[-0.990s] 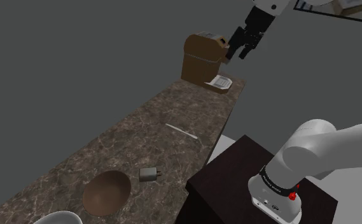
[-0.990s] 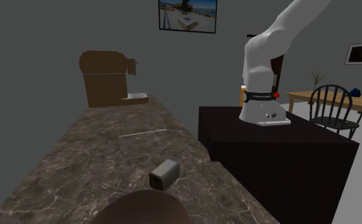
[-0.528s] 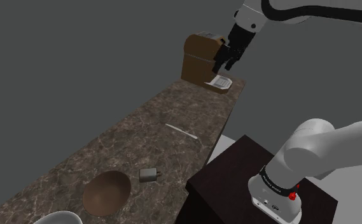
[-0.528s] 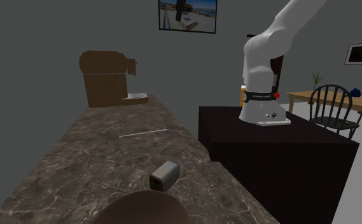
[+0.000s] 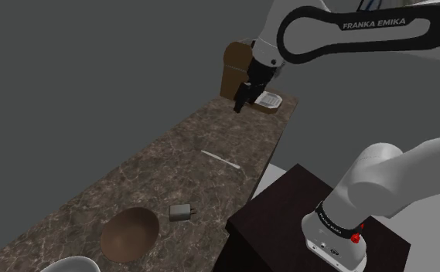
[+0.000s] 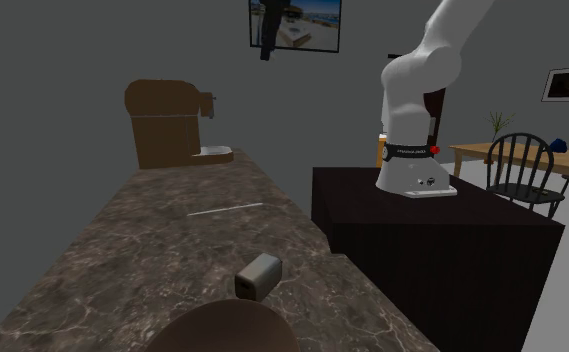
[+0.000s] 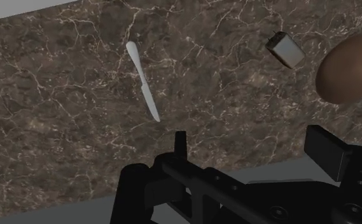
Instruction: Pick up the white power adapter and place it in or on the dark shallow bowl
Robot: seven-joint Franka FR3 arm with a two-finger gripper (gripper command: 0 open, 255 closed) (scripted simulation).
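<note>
Over countertop's far end, arm arched, pincer tilted downward, fingers apart

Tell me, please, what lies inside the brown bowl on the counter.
Nothing shows inside the bowl in the shoulder view; the grey adapter lies beside it, apart. Its rim hides the near inner wall.

Dark veined stone counter: brown coffee machine at the far end, slim white knife midway, grey power adapter near a brown bowl
</note>
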